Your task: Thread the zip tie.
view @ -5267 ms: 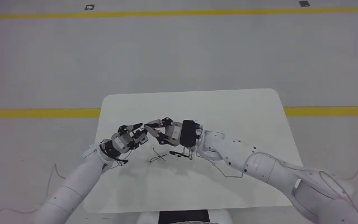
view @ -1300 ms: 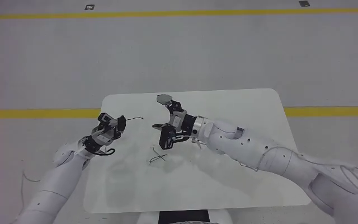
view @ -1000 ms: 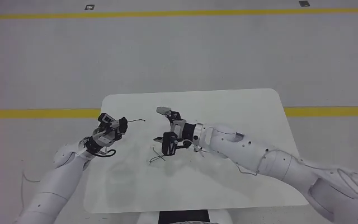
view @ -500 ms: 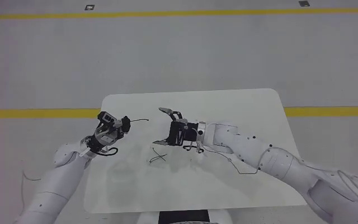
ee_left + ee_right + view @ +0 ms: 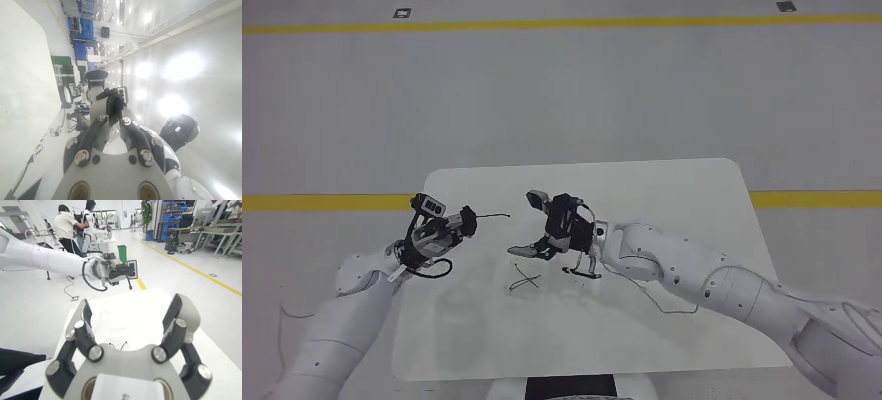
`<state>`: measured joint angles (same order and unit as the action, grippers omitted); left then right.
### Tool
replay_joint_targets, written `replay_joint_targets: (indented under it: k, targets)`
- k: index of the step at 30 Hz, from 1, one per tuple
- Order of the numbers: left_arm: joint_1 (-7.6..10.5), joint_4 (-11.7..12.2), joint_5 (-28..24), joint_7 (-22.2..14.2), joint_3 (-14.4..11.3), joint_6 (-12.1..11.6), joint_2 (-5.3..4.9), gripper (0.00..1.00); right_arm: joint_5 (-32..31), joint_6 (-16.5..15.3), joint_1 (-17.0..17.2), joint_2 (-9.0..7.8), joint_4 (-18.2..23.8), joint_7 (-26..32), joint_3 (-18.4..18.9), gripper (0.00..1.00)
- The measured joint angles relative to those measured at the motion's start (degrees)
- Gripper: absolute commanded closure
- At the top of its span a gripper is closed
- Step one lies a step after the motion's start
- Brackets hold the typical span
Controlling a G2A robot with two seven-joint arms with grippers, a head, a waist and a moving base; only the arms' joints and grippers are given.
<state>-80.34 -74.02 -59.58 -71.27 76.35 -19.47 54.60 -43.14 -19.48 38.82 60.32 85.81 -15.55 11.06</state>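
My left gripper (image 5: pixel 466 219) hangs over the table's left edge, shut on a thin black zip tie (image 5: pixel 492 215) whose free end points right toward the other arm. In the left wrist view the fingers (image 5: pixel 101 118) pinch the zip tie (image 5: pixel 112 106). My right gripper (image 5: pixel 528 226) sits near the table's middle, open and holding nothing, facing the left one with a gap between them. From the right wrist view, the open gripper (image 5: pixel 132 308) looks across at the left gripper (image 5: pixel 121 273) and the zip tie (image 5: pixel 129 284) dangling from it.
Two more black zip ties (image 5: pixel 525 280) lie crossed on the white table (image 5: pixel 672 200) just below the right gripper, also as zip ties (image 5: pixel 121 345) in the right wrist view. Bare tabletop stretches to the right and far side.
The two grippers, close together 5.3 s ago, have drawn apart. Over the last second the right gripper has rolled about its own axis, its fingers open toward the left one, and the left gripper rose slightly with the zip tie.
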Motion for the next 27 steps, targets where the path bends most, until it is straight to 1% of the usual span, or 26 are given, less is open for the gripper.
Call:
replay_joint_targets:
  k: [2,3,4,6,7,9,11,13,16,18,20,24,27]
  targets:
    - [0.02,-0.43,1.18,1.86,0.45,0.0,0.14,1.0,1.06,0.0,0.77,0.02,0.28,-0.53,0.34,0.0]
    - [-0.07,-0.75,2.06,2.85,0.82,0.0,0.25,1.0,2.61,0.0,1.58,0.03,0.67,-0.91,0.57,0.0]
    - [-0.24,-1.12,3.27,3.65,1.48,-0.01,0.47,1.0,5.65,0.0,2.52,0.04,1.57,-1.21,0.68,0.0]
    - [-0.48,-1.48,4.91,3.79,2.7,-0.01,0.98,1.0,12.38,0.0,3.35,0.03,3.42,-0.54,0.15,0.0]
    - [-0.54,-1.48,5.8,3.48,3.41,-0.01,1.43,1.0,16.93,0.0,3.0,-0.05,4.38,1.42,-0.3,0.0]
    - [-0.32,-1.19,6.99,2.5,4.35,-0.01,2.21,1.0,23.93,0.0,2.44,-0.19,5.47,5.36,-0.77,0.0]
    - [0.11,-0.43,7.44,0.74,5.18,-0.01,3.24,1.0,31.52,0.0,1.81,-0.3,6.39,9.11,-0.59,0.0]
    - [0.71,0.98,7.72,-1.19,5.87,-0.01,4.26,1.0,38.45,0.0,1.68,-0.31,7.14,12.59,0.25,0.0]
    - [1.77,2.85,8.64,-2.84,7.05,-0.01,5.6,1.0,47.3,0.0,2.32,-0.21,7.43,16.99,1.58,0.0]
    - [1.98,3.14,8.82,-3.13,7.41,-0.01,5.9,1.0,48.33,0.0,2.33,-0.21,7.39,16.59,1.54,0.0]
    - [1.97,3.11,8.83,-3.11,7.41,-0.01,5.89,1.0,45.92,0.0,2.31,-0.21,7.39,16.02,1.49,0.0]
    - [1.95,3.07,8.81,-3.07,7.37,0.0,5.87,1.0,45.43,0.0,2.31,-0.21,7.39,16.04,1.49,0.0]
    - [1.89,2.53,9.4,-1.1,7.22,0.03,5.92,1.0,46.87,0.0,3.5,-0.2,6.98,16.07,2.15,0.0]
